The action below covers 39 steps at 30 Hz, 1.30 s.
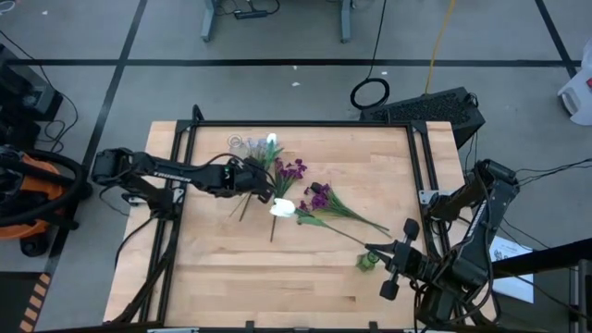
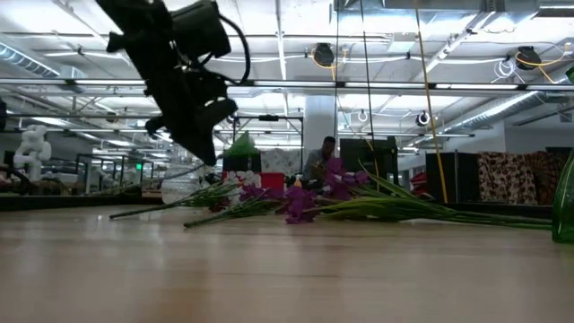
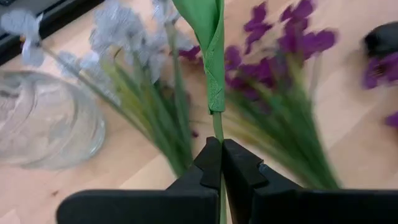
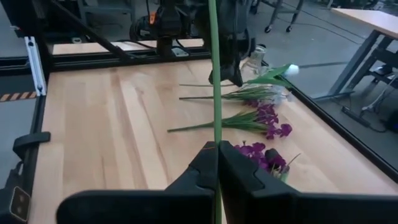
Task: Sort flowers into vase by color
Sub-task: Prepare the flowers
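While both arms reach over the pale wooden counter (image 1: pixel 222 277), each is already clamped on a thin green stalk. The left gripper (image 1: pixel 265 194), out near the middle of the counter among the flowers, has its dark fingers pinched tight on the stem of a white tulip-like bud (image 1: pixel 282 208); its wrist view shows the stalk and a folded green leaf (image 3: pixel 211 56) rising straight out of the closed gripper (image 3: pixel 221 163), a hold low on the stem that probably leaves the head free to be steered. The right gripper (image 1: pixel 400 259) sits at the near right corner, likewise fully closed on a long green stalk (image 4: pixel 215 74) that runs up through its fingertips (image 4: pixel 217 155).

Between them, purple small-petalled clusters (image 1: pixel 316 197) lie flat with stalks fanned toward the right. Pale grey-blue fluffy clusters (image 3: pixel 127 31) lie at the far side, just beside a clear glass vase (image 1: pixel 242 143) that stands upright. A small green glass vase (image 1: pixel 366 262) stands close by the right gripper, perhaps the place meant for one colour. Nothing appears sorted yet.
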Each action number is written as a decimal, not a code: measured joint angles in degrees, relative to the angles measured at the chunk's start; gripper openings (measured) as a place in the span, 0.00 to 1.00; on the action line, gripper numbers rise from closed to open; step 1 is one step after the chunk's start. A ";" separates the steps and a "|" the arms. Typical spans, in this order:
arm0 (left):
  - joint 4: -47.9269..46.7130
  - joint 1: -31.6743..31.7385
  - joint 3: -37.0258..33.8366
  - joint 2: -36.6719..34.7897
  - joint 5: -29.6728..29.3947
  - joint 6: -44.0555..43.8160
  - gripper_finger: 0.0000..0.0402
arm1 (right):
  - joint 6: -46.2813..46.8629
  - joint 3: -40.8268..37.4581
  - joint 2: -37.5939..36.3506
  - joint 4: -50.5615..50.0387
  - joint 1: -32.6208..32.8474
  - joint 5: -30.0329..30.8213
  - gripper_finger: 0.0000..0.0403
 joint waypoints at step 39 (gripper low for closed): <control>22.49 -14.02 -2.60 -10.28 3.01 7.25 0.49 | -28.76 -17.89 0.02 54.41 -15.21 6.68 0.00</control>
